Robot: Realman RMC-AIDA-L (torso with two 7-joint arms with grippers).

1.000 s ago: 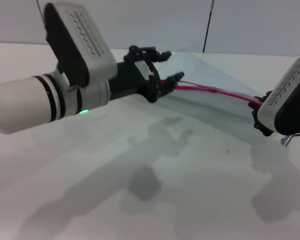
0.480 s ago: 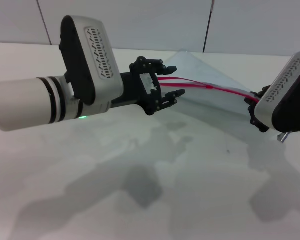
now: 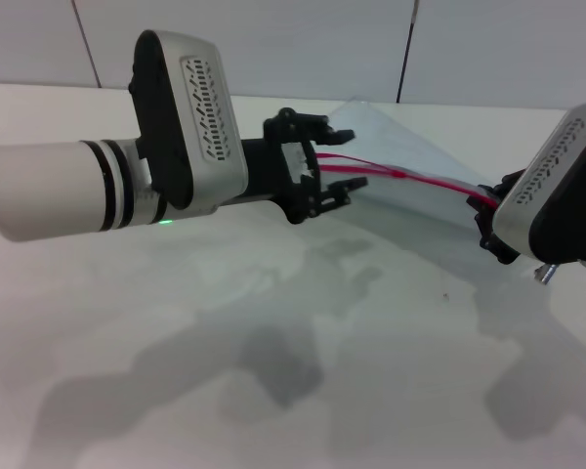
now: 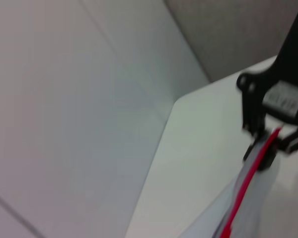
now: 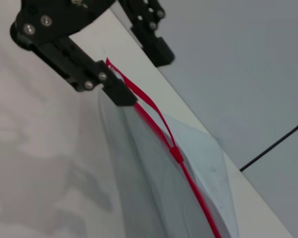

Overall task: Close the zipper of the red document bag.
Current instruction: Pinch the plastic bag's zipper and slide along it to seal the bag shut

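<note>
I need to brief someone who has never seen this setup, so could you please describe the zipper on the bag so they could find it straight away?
Look at the white table, where the pale translucent document bag is held by the right gripper, with the left gripper open near it. Along its raised edge runs the zipper, a thin strip. It is the only bright red thing there, splitting into two lines near the left gripper.
</note>
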